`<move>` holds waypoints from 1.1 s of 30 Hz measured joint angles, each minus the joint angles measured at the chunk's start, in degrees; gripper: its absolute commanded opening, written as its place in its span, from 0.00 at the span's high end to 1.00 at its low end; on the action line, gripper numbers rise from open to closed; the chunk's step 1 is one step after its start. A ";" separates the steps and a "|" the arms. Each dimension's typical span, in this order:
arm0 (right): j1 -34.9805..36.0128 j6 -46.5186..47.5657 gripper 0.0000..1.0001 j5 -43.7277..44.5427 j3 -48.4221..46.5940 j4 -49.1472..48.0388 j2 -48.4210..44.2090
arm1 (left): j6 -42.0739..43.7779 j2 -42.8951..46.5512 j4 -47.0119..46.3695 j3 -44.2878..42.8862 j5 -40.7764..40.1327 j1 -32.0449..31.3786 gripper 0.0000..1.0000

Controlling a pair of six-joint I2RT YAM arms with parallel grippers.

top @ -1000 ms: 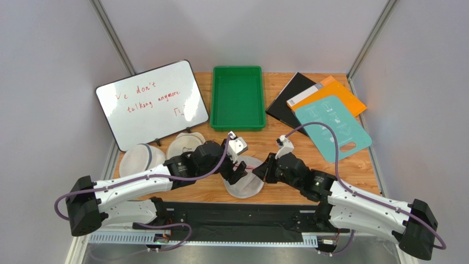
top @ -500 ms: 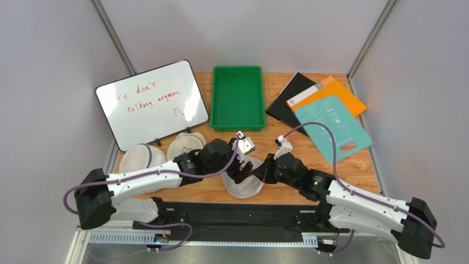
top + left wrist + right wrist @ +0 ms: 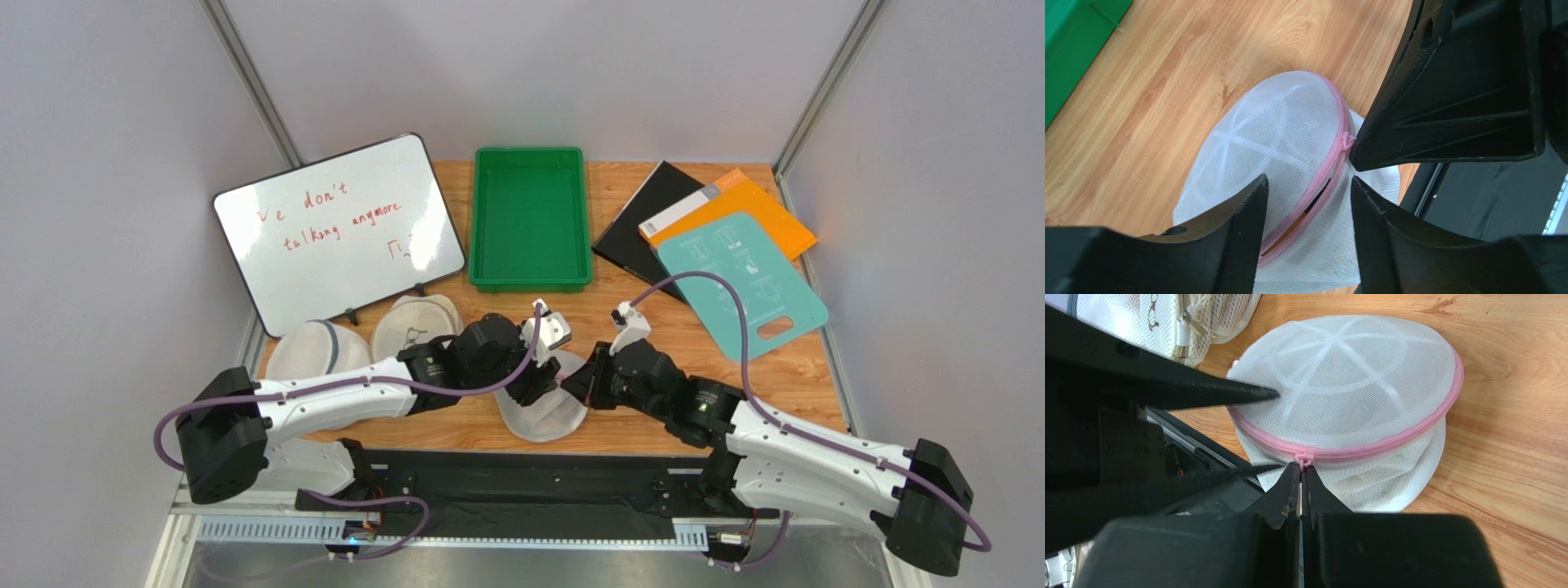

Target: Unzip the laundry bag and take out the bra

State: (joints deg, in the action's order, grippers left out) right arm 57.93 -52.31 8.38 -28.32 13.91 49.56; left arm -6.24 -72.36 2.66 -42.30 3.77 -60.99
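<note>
The laundry bag (image 3: 546, 417) sits on the wooden table (image 3: 797, 368) at the middle of its near edge, dome up, with both arms crowded over it. The left gripper (image 3: 1309, 184) has its jaws apart, straddling the bag's pink zip (image 3: 1389, 448). One finger (image 3: 1198, 389) lies against the white dome and the other (image 3: 1198, 484) sits below the seam. A short stretch of the zip gapes there, and a tan sliver (image 3: 1289, 231) shows inside.

The right gripper (image 3: 1300, 474) is pressed fully together, its tips right up against the pink zip pull (image 3: 1303, 458). I can't quite make out whether the tab is actually nipped between them.

Off to the left lie two plain mesh bags (image 3: 313, 352) at the foot of a whiteboard (image 3: 337, 233). A green tray (image 3: 530, 221) stands farther back.
</note>
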 measured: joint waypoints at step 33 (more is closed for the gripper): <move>-8.72 2.27 1.00 -3.72 0.04 -0.02 -2.01 | -0.44 7.85 -3.74 6.27 -3.30 -0.15 1.00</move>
State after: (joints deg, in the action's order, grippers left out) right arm 49.21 -50.04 4.67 -28.27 13.89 47.55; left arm -6.68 -64.51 -1.08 -36.03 0.47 -61.14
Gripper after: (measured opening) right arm 0.006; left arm 0.017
